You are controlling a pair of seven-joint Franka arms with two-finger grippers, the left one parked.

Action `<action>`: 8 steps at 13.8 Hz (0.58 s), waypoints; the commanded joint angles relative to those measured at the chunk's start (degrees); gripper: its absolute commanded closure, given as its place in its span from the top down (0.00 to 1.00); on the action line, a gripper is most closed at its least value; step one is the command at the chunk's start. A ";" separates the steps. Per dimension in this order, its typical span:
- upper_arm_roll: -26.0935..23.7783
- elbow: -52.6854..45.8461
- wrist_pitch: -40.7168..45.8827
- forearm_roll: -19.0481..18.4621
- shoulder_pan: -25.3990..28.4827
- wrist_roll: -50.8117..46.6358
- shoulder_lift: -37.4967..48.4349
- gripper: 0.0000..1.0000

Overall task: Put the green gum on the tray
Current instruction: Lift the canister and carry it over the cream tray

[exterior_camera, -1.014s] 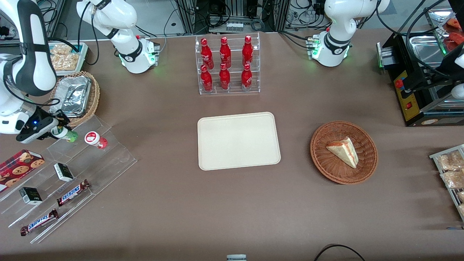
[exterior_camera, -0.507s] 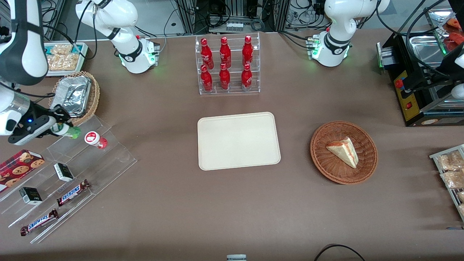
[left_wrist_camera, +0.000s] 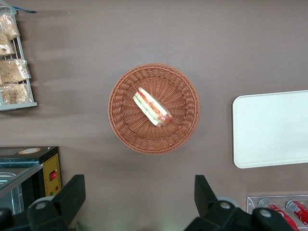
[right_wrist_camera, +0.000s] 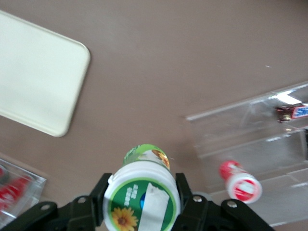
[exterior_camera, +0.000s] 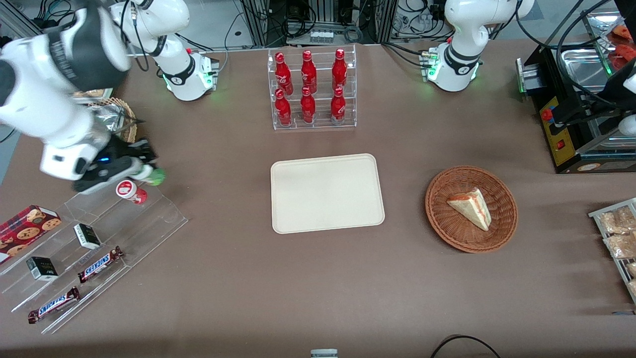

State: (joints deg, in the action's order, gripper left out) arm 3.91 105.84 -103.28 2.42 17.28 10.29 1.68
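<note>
My gripper (exterior_camera: pixel 141 171) hung above the clear stepped rack (exterior_camera: pixel 124 219), jaws clamped on the green gum (right_wrist_camera: pixel 142 192). The tray (exterior_camera: pixel 327 193) lay well apart from that rack, toward the parked arm's end of the surface (exterior_camera: pixel 278 288).

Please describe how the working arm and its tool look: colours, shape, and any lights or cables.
The right arm has glossy white rounded shells with black joint bands. Its tool is black, with a small blue light on its body and two black fingers with visible screws. A thin black cable runs along the arm.

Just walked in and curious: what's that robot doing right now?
Gripper shut on green gum, lifted above the clear snack rack. Tray empty, nothing between them.
</note>
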 commanded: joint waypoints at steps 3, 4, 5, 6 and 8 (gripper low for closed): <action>0.75 -10.54 2.30 0.21 12.14 -22.28 -10.27 0.00; 0.75 -12.91 2.04 0.04 15.21 -27.29 -13.34 0.00; 0.75 -15.89 1.69 0.04 17.77 -31.26 -16.42 0.00; 0.75 -19.14 1.51 0.12 20.23 -35.65 -19.84 0.00; 0.75 -24.07 -0.67 -0.05 25.15 -42.86 -25.56 0.00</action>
State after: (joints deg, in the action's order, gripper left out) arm 3.89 90.75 -103.83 2.44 38.81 -26.41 -16.11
